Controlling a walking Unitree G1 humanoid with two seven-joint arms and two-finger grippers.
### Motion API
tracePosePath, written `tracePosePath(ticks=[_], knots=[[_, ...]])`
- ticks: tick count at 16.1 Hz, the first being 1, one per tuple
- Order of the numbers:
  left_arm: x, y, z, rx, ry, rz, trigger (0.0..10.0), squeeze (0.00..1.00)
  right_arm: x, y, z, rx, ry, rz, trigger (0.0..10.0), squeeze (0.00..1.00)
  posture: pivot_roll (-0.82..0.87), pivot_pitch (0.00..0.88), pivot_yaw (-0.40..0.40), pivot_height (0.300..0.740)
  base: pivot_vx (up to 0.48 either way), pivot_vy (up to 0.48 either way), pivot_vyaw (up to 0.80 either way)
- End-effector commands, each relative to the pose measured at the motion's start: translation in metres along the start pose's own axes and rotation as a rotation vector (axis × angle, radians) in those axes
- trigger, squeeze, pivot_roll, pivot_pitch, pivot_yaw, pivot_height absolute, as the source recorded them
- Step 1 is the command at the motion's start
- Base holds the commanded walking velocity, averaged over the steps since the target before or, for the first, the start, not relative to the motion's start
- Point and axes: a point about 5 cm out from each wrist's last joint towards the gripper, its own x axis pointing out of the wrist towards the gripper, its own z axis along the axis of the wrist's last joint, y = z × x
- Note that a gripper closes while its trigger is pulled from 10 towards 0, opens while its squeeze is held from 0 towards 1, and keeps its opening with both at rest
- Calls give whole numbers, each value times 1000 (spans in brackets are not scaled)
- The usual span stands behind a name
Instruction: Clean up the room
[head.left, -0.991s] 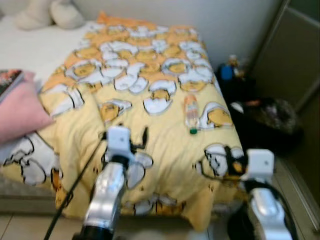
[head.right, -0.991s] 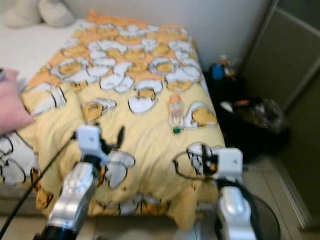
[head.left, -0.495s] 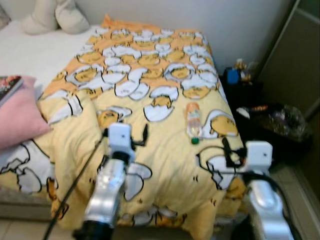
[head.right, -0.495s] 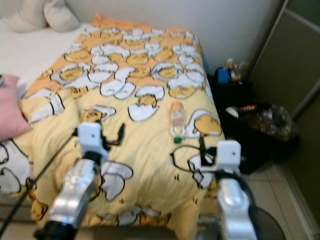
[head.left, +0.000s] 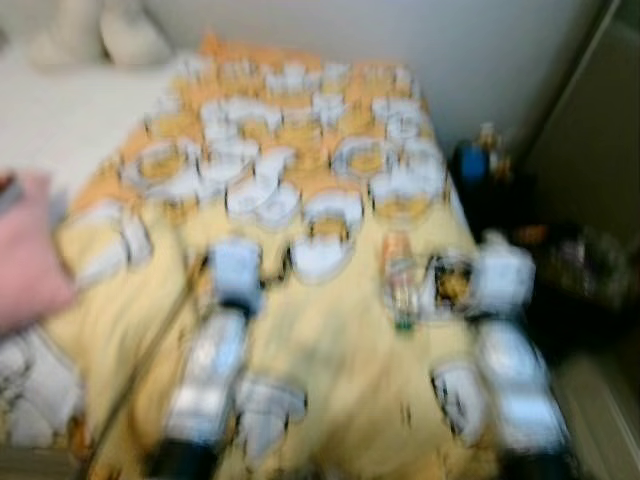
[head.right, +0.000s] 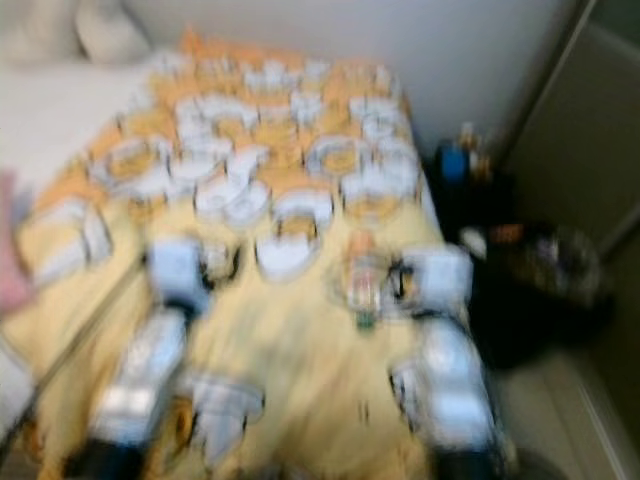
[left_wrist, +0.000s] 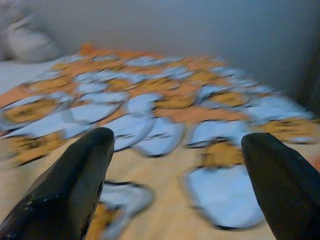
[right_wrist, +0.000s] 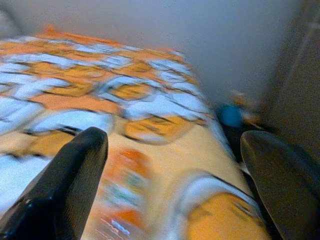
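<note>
Orange-labelled bottle (head.left: 400, 285): clear plastic with what looks like a green cap, lying on its side on the blanket. It's the obvious bit of clutter, and the landmark for everything below. Everything's pretty smeared, so take the details loosely.

Right gripper (right_wrist: 175, 190): just right of the bottle in the head views, hovering over the blanket. The wrist view shows both black fingers (right_wrist: 60, 185) spread wide with the bottle's label between them but farther out, so released, nothing in it.

Left gripper (left_wrist: 180, 185): well to the left of the bottle, also over the bed. Fingers apart with just blanket beyond them, so it's empty too.

Blanket (head.left: 330, 390): yellow with a cartoon egg print, rumpled under and all around the bottle.

Pink pillow (head.left: 25, 260): far left of the bottle, at the bed's edge.

Pale cushions (head.left: 100, 30): way past the bottle at the head of the bed, by the wall.

Dark bin (head.right: 540, 280): on the floor to the right of the bottle, off the side of the bed; looks like a bagged trash bin, too blurry to swear to it. Some small blue thing (head.right: 455, 160) sits near it.

Progress: early, I'd say. The bottle is on the bed, ungrabbed.

What's left: line up, grab the bottle, probably carry it to that bin, then sort the blanket and pillow.
</note>
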Motion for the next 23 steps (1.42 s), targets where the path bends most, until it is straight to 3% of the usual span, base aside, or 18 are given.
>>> tracePosePath(ticks=[1,2,4,6,8,11,12,17,19,23], knots=[[5,-8,5,30,0,-40,10000,0,13,-9,-9,41,85,-35,10000,0,-3,0,3,740,0,0,0],[6,-6,7,37,-6,-49,10000,0,19,-7,-9,54,97,-34,10000,0,-3,0,3,740,0,0,0],[11,-11,24,87,-22,-271,10000,0,33,-7,-16,47,165,-71,10000,0,57,0,12,740,0,0,0],[8,-4,40,112,-35,-357,10000,0,40,-5,-16,24,177,-76,10000,0,88,20,26,740,0,0,0],[-2,-8,54,137,-28,-494,10000,0,52,-2,-15,9,204,-98,10000,0,119,73,44,740,0,0,0],[-16,-17,59,121,-16,-602,10000,0,55,-5,-15,3,214,-143,10000,0,144,121,54,740,0,0,0],[-28,-20,61,93,13,-685,10000,0,58,-6,-15,12,223,-160,10000,0,171,170,56,740,0,0,0],[-48,-9,62,124,86,-657,10000,0,57,5,-26,73,320,-141,10000,0,224,248,48,740,0,0,0],[-54,-3,64,132,105,-606,10000,0,56,16,-32,180,372,-93,10000,0,246,258,43,740,0,0,0],[-70,-5,64,112,135,-578,10000,0,64,30,-22,146,353,-13,10000,0,271,276,34,740,0,0,0]])
